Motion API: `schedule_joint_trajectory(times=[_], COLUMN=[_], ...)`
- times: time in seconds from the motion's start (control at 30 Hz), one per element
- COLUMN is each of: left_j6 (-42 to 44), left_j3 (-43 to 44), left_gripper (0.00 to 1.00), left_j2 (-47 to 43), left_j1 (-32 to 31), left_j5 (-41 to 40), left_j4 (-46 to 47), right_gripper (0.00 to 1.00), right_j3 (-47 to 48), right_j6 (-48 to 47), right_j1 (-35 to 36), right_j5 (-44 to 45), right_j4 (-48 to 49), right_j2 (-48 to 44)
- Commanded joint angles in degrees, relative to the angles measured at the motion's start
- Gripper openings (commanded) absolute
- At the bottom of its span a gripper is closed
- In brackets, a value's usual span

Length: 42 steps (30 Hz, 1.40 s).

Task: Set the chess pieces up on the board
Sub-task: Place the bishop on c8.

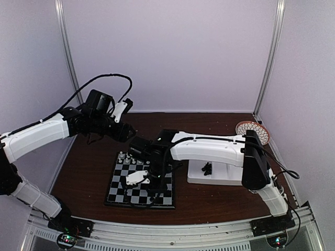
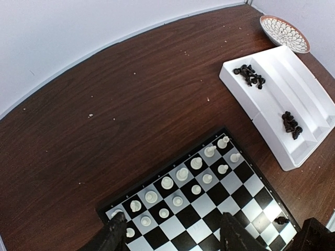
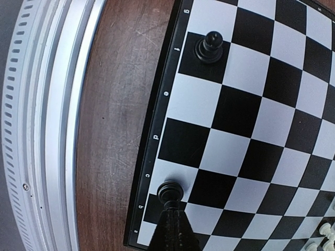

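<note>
On the checked board, the closed right claw touches a round-topped piece.

One flat black-and-grey checked chessboard, one white rectangular divided plastic tray, one round patterned dish. Sixteen tiny white plastic chessmen (two rows of eight). Two tiny black plastic chessmen on the squares, and two heaps of black chessmen, too bunched to count reliably.

The top camera looked down from high over the near edge of the dark brown wooden table. All views shared the flat black-and-grey checked chessboard: the left wrist from well above, the right wrist close over its near edge.
</note>
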Motion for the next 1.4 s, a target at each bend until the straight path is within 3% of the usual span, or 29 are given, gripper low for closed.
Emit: schedule_joint_trajectory(times=[0.0, 0.93, 1.2, 1.37], left_j6=[-0.2, -0.2, -0.2, -0.3], left_j3=[1.5, 1.3, 1.3, 1.3], left_gripper=[0.61, 0.61, 0.61, 0.61], left_j2=[-1.6, -1.7, -1.3, -1.2], left_j1=[0.4, 0.4, 0.5, 0.5], left_j5=[0.9, 1.7, 1.8, 1.8], left_j4=[0.8, 0.7, 0.7, 0.6], right_gripper=[0.01, 0.06, 0.2, 0.22], right_j3=[2.3, 2.2, 2.5, 3.9], right_j6=[0.7, 0.6, 1.3, 1.8], right_j1=[0.5, 1.2, 1.8, 1.9], right_j5=[1.1, 1.7, 2.4, 2.2], right_j4=[-0.8, -1.4, -1.2, -2.2], right_j2=[1.1, 1.8, -0.4, -2.1])
